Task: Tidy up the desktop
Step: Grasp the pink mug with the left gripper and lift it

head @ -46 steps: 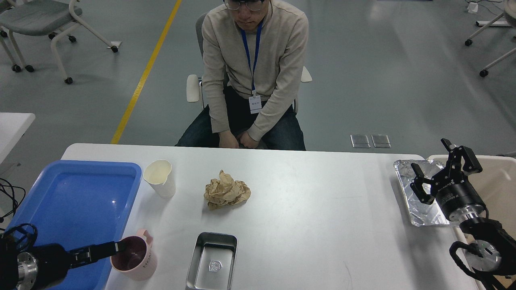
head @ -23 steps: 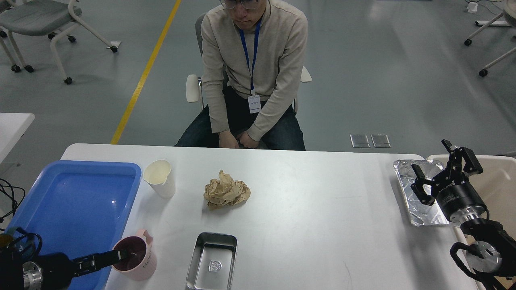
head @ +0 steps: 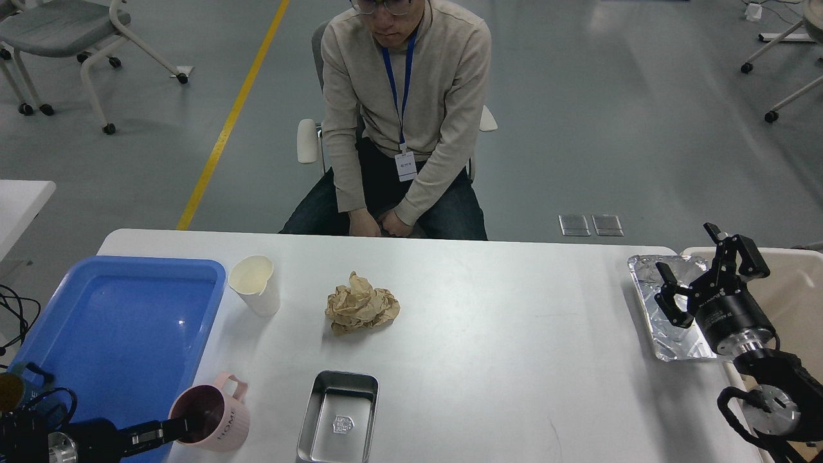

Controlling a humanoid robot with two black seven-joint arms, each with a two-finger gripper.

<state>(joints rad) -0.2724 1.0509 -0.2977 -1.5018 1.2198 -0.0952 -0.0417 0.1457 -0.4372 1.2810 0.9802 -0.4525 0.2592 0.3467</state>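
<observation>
Moved since earlier: the left gripper (head: 172, 429) had lowered onto the pink mug and closed.
Left gripper: fingers pinched on the mug's rim, one finger inside the dark interior.
Right gripper (head: 702, 276): fingers spread apart, holding nothing, hovering over the crumpled foil tray (head: 669, 334) at the far right.
Desktop (head: 501, 360): white, spanning the view's width.
On the desktop: paper cup (head: 255, 284) beside the blue tray (head: 116, 321); crumpled brown paper (head: 361, 310) near the centre; steel container (head: 338, 417) at the near edge, just right of the mug.
Beyond the table: seated man (head: 402, 122).
Right edge: beige bin (head: 797, 302).
</observation>
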